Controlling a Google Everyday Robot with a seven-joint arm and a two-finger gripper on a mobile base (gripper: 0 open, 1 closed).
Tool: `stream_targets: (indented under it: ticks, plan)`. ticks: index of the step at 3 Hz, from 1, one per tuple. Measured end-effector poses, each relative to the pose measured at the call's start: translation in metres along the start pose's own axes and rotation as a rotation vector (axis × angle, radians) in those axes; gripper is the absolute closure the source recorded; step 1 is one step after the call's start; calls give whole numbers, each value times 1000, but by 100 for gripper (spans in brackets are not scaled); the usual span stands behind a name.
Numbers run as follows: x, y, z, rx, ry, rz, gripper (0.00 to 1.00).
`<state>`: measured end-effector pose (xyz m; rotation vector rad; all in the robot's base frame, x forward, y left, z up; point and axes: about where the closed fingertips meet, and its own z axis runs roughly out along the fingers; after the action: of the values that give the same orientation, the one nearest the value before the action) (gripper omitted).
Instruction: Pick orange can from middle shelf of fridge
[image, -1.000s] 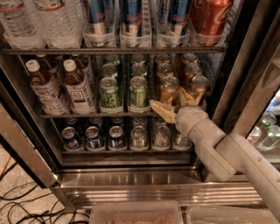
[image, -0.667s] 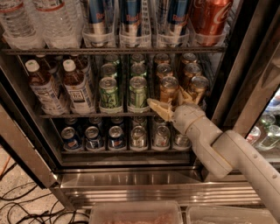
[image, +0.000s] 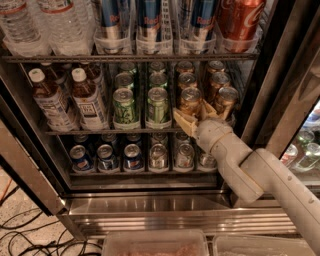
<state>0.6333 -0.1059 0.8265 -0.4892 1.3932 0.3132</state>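
Note:
Two lanes of orange cans stand at the right of the middle shelf (image: 100, 132) of the fridge (image: 150, 206). The front can of the left lane (image: 191, 101) and the front can of the right lane (image: 225, 99) are nearest me. My gripper (image: 195, 118) is at the shelf's front edge, at the base of the left-lane front can. Its beige fingers (image: 183, 121) are spread open on either side of that can's lower part. The fingers hide the can's base. The grey arm reaches in from the lower right.
Green cans (image: 124, 106) stand just left of the orange ones, with tea bottles (image: 90, 100) further left. A red cola can (image: 239, 20) and blue-silver cans (image: 148, 20) are above, and more cans (image: 132, 156) below. The glass door (image: 295, 100) stands at the right, plastic bins (image: 155, 244) below.
My gripper has moved slightly deeper toward the front orange can; the cans have not moved.

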Motion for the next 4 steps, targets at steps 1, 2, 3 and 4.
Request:
stream_targets:
  ticks: [1, 2, 3, 4]
  plan:
    - [0, 0, 0, 0, 0, 0, 89]
    - [-15, 4, -4, -18, -52, 3, 100]
    - [-46, 1, -9, -32, -142, -25, 100]
    - [-72, -1, -12, -62, -198, -49, 100]
